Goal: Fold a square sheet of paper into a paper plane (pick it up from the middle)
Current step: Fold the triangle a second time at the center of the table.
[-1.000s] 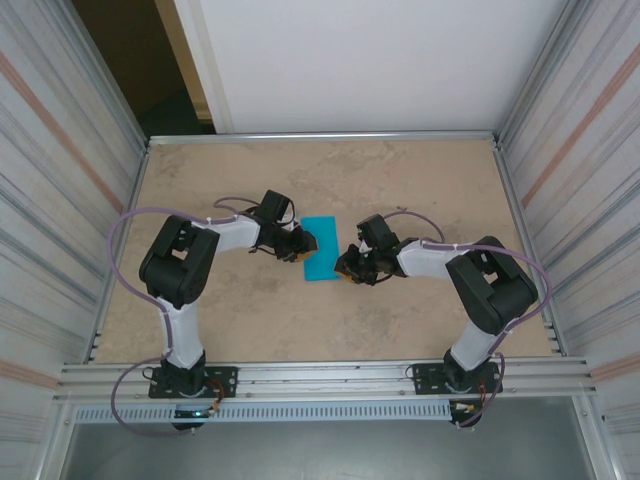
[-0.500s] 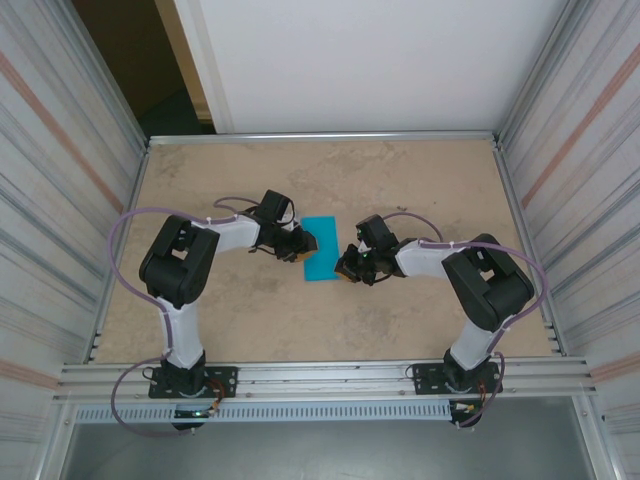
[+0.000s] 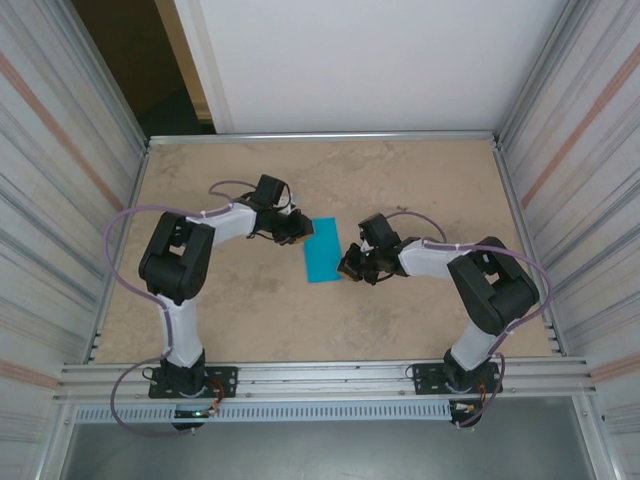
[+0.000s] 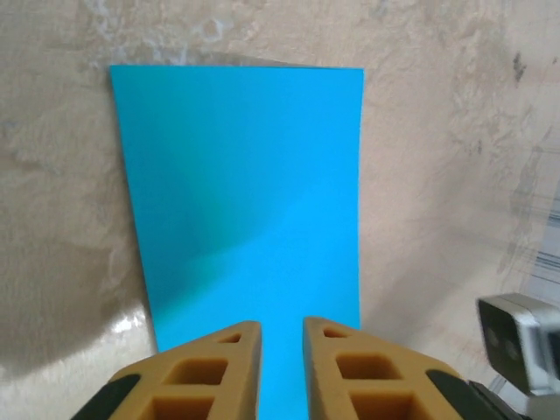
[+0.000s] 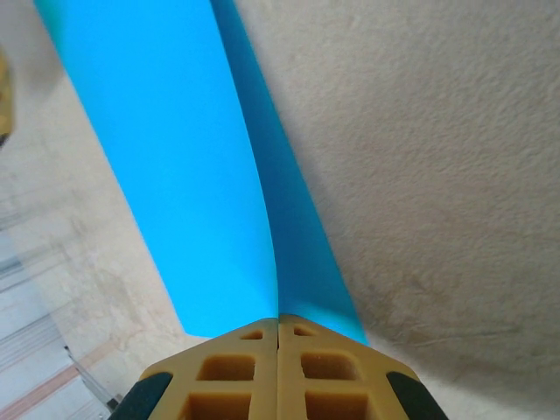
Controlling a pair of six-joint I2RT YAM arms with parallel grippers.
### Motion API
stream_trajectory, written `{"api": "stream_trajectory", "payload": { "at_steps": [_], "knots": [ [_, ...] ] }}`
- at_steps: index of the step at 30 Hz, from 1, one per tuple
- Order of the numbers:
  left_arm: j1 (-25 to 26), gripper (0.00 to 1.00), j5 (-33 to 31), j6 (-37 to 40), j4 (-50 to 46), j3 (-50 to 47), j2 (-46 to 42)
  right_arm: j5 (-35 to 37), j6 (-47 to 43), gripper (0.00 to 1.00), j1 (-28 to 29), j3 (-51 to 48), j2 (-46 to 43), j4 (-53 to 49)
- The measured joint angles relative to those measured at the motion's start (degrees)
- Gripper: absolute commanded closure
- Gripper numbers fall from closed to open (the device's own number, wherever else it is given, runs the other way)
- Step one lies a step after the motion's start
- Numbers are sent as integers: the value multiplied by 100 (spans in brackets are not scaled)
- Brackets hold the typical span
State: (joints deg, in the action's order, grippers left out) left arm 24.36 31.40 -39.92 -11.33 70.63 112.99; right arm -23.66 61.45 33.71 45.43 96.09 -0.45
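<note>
Top external view puts the square sheet of paper (image 3: pixel 322 250) near the middle of the table (image 3: pixel 430 180), well apart from all 4 edges. It shows as a narrow rectangle rather than a square, so it looks folded in half.

The right gripper (image 5: pixel 278 319) is clenched on the sheet's right side. In the right wrist view its fingers meet with no gap, and 2 blue bands, probably 2 layers, run out from between them. The left gripper (image 4: pixel 282 325) sits over the sheet's far-left corner with its jaws a narrow slit apart and blue visible through the slit. It appears to grasp nothing, though I cannot tell whether its tips press the paper.

Risks, as I judge them:
- The pinch is at an edge, so a pull by the right arm could drag the whole sheet across the table and skew the crease.
- If the left tips bear down while the right arm lifts, the thin paper could wrinkle or tear between the 2.
</note>
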Motion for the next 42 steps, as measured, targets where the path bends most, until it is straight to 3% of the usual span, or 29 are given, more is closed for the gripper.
{"api": "stream_trajectory", "payload": {
  "at_steps": [9,21,42],
  "knots": [
    [-2,92,-63,114,-199,74,343,-190,-72,100,42,70,9,149],
    [-4,100,-70,155,-236,87,348,-326,-190,100,302,999,850,595],
    [-4,100,-98,181,-238,90,348,-140,-59,100,348,1410,1366,807]
  ]
}}
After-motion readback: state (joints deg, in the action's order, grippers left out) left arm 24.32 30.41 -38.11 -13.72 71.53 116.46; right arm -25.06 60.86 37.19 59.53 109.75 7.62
